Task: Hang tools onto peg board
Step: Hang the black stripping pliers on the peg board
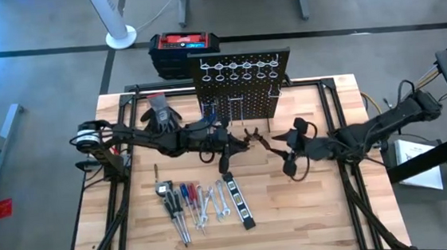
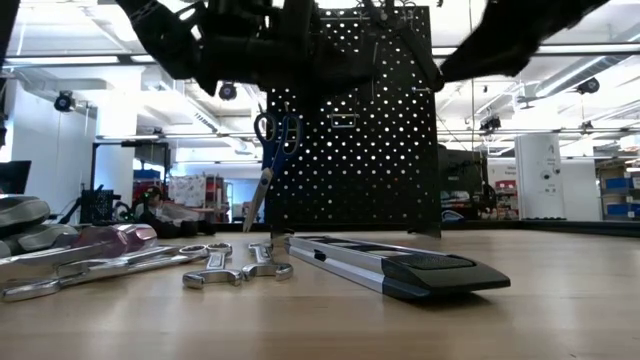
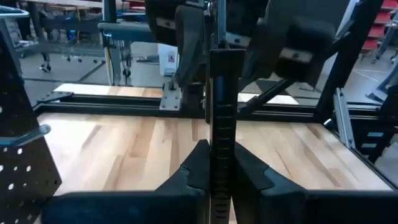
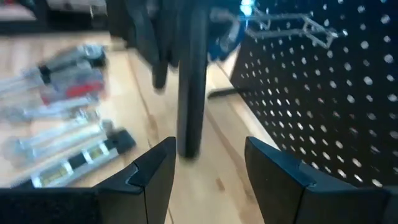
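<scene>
The black peg board [image 1: 240,80] stands upright at the table's far middle; blue-handled scissors [image 2: 272,150] hang on it. My left gripper [image 1: 237,145] is shut on the dark pliers [image 1: 258,140], lifted in front of the board. My right gripper [image 1: 288,148] is open; its fingers stand on either side of the pliers' free end [image 4: 189,143] without touching it. Screwdrivers [image 1: 178,204], silver wrenches [image 1: 210,204] and the black level bar [image 1: 239,200] lie flat on the table nearer the front. My left gripper pinches the pliers between its two fingers, on a narrow ridged part [image 3: 222,149] at the end nearest it. The fingers come level from the table's left and lie along the tool. The pliers are lifted clear of the table and point toward the right gripper.
Grey-black gloves [image 1: 161,114] lie left of the board. A red-topped black box [image 1: 184,48] stands behind it. A black frame rail [image 1: 331,124] runs along the table's sides. Bare wood shows at the front right [image 1: 310,214].
</scene>
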